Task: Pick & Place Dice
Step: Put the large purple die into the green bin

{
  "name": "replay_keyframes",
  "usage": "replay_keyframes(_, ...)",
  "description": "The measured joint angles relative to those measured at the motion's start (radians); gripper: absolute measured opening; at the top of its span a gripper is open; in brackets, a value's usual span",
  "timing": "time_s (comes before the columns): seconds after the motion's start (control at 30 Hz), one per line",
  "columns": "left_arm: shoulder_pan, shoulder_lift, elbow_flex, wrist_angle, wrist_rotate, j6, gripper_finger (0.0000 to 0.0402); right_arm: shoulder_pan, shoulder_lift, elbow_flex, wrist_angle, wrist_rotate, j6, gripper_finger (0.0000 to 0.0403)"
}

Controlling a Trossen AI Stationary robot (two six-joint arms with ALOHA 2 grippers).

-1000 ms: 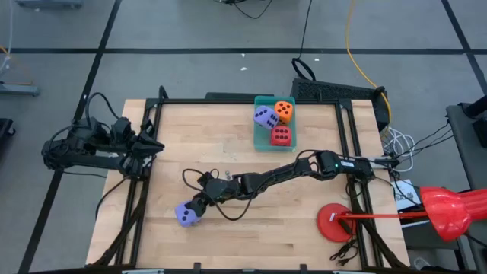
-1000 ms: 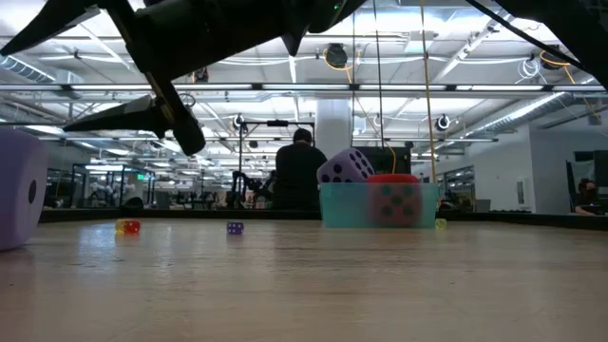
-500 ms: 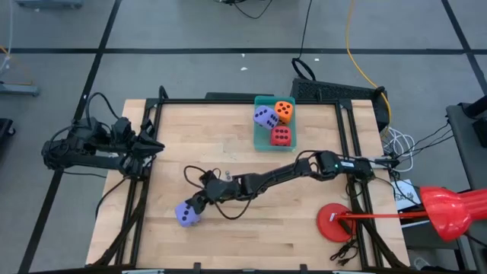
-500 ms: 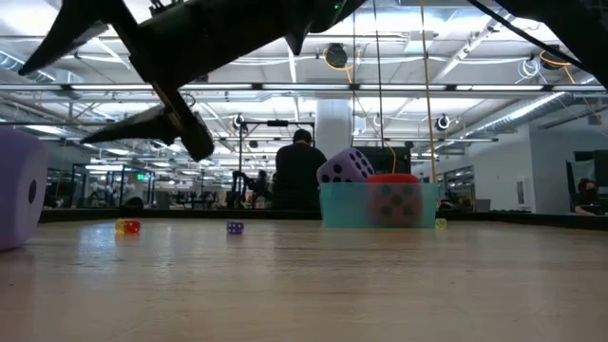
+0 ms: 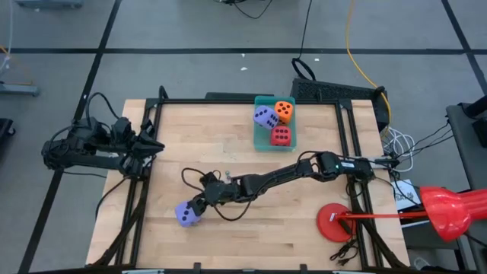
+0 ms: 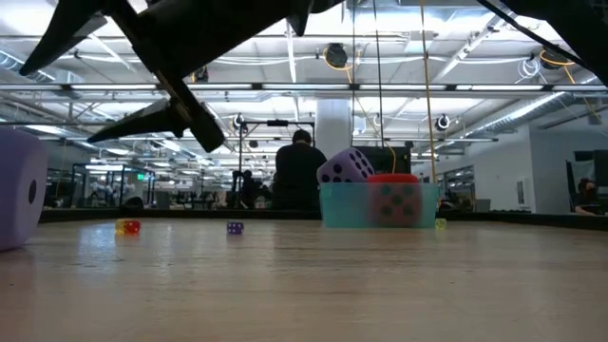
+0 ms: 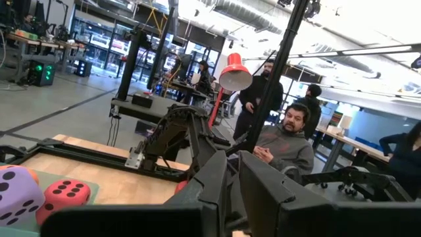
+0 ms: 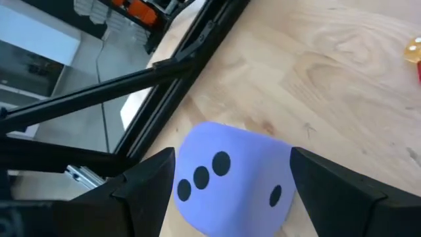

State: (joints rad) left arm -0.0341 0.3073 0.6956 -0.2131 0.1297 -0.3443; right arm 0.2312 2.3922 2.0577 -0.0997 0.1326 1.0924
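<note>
One lavender-purple die (image 5: 186,214) rests on its bottom face on the wooden table, toward the near left; it also shows at the low view's left edge (image 6: 19,190). My right gripper (image 5: 200,204) reaches in from the table's right and hovers open, slanting down just beside and above the die. In the right wrist view the die (image 8: 230,178) shows between the two spread fingers (image 8: 148,181), with no touch visible. A second purple die (image 5: 265,117), an orange die (image 5: 284,111) and a red die (image 5: 280,135) lie in the teal tray (image 5: 257,137). My left gripper (image 5: 157,146) waits shut at the left edge.
Black frame rails (image 5: 346,137) border the table. A red lamp (image 5: 449,209) with a round red base (image 5: 333,222) sits at the near right. Tiny dice (image 6: 128,227) lie scattered on the wood. People (image 7: 289,138) stand and sit beyond the table.
My right gripper has stayed over the same spot by the purple die, tipping a little further down and rolling slightly; its fingers stay spread. The die has not moved.
</note>
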Motion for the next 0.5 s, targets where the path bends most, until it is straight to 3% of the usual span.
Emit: replay_keyframes(0.5, 0.0, 0.0, 0.0, 0.0, 0.0, 0.0, 0.0047, 0.026, 0.051, -0.001, 0.069, -0.024, 0.075, 0.0288)
